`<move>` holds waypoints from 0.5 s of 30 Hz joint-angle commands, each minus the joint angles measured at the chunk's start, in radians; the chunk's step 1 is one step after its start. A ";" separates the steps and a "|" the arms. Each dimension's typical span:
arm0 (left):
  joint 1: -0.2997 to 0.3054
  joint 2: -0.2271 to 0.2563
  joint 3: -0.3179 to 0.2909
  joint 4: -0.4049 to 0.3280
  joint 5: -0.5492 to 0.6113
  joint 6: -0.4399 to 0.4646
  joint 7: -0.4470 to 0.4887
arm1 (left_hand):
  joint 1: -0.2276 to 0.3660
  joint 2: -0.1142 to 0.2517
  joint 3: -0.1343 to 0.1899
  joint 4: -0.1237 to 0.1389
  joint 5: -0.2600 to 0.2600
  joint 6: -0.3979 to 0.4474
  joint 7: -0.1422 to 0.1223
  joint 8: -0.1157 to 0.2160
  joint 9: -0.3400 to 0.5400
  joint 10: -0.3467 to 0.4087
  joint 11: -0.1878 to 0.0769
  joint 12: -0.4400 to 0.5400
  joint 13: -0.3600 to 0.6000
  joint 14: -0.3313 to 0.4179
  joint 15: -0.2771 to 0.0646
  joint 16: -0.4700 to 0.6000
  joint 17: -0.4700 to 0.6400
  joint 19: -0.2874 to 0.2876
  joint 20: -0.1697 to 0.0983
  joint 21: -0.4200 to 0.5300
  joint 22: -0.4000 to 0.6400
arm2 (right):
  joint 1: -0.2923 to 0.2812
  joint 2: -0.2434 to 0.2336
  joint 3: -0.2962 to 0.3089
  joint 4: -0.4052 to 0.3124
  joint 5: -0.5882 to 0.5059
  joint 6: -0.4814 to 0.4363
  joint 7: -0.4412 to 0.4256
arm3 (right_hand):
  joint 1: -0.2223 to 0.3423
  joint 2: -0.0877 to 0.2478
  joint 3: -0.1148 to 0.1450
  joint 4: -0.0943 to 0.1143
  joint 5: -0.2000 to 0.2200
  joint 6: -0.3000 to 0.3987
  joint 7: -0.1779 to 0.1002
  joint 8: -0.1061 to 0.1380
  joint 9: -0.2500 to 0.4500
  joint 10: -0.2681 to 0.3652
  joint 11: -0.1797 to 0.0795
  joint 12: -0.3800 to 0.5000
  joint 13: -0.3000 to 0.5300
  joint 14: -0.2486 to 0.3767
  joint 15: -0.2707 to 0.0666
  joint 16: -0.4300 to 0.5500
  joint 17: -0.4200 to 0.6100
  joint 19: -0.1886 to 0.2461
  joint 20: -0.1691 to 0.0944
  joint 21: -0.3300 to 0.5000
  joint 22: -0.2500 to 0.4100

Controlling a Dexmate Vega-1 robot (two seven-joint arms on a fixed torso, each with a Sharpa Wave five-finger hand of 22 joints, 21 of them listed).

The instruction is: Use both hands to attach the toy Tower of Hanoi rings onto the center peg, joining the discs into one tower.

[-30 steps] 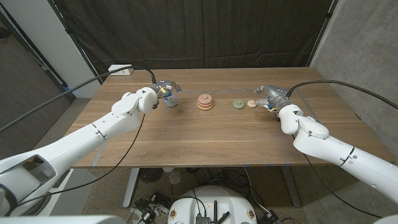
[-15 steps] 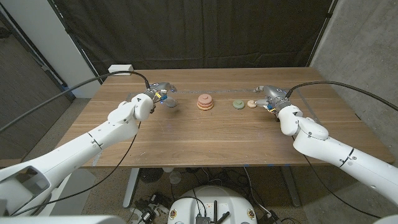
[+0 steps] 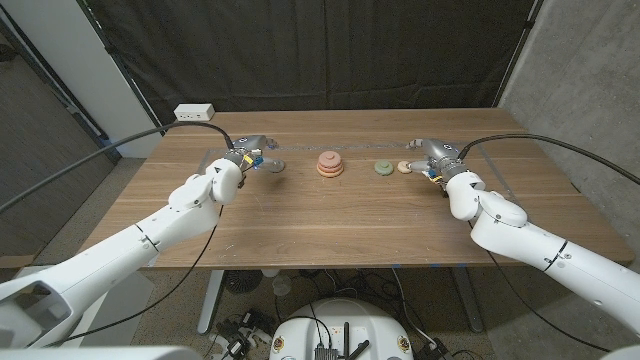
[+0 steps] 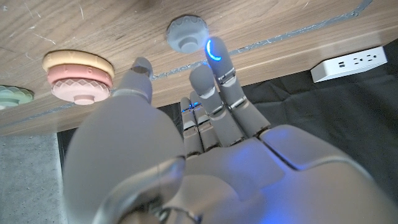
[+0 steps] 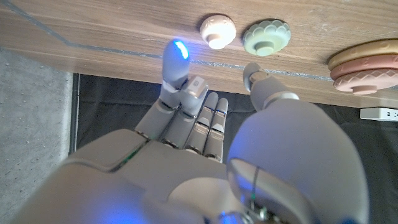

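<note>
On the surface's [image 3: 300,215] left side, the left robot hand [image 3: 250,158] hangs spread and empty beside the grey-blue ring [image 3: 277,167]; a hasty grasp could nudge it away. At centre sits the pink stack [image 3: 330,164]. Rightward lie the green ring [image 3: 384,168] and cream ring [image 3: 404,167], near the spread, empty right robot hand [image 3: 437,158].

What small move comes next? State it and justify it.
Probably close the left hand on the grey-blue disc. That disc lies loose just beyond the fingertips, apart from the pink stack at the centre. The hand holds nothing. The right hand likewise holds nothing beside the cream disc and green disc.
</note>
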 commanded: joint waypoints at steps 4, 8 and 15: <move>0.038 0.021 -0.028 -0.034 -0.063 0.022 0.046 | 0.000 0.006 0.012 -0.001 0.006 0.012 0.000 -0.001 0.003 0.009 0.003 0.005 0.004 -0.005 -0.016 0.000 0.004 0.008 -0.102 0.004 0.002 | -0.008 0.004 0.003 -0.002 0.000 0.002 -0.006 | 0.002 0.002 0.004 0.000 -0.003 0.001 0.003 0.000 0.002 -0.005 0.001 0.007 0.005 0.004 -0.076 0.006 0.005 -0.005 -0.055 0.013 0.005; 0.032 0.026 -0.017 -0.041 -0.059 0.031 0.041 | -0.001 0.006 0.013 -0.001 0.006 0.012 0.000 -0.003 0.003 0.007 0.001 0.002 0.004 -0.002 -0.016 0.002 0.010 0.008 -0.103 0.003 0.002 | -0.008 -0.001 -0.001 -0.013 -0.007 -0.005 0.004 | 0.001 0.002 0.005 0.000 -0.004 -0.003 0.008 -0.002 0.002 -0.007 0.001 0.007 0.007 0.004 -0.076 0.007 0.006 -0.009 -0.055 0.012 0.003; 0.034 0.034 -0.012 -0.052 -0.060 0.040 0.043 | 0.000 0.007 0.018 -0.002 0.006 0.012 0.003 -0.008 0.003 0.007 0.000 0.000 0.005 -0.009 -0.016 -0.007 0.005 0.007 -0.103 0.004 0.002 | -0.007 -0.009 -0.004 -0.037 -0.019 -0.020 0.020 | -0.001 -0.001 0.006 0.000 -0.005 -0.025 0.016 -0.012 0.002 -0.030 0.009 0.002 0.011 -0.004 -0.075 0.006 0.005 -0.018 -0.055 0.013 0.002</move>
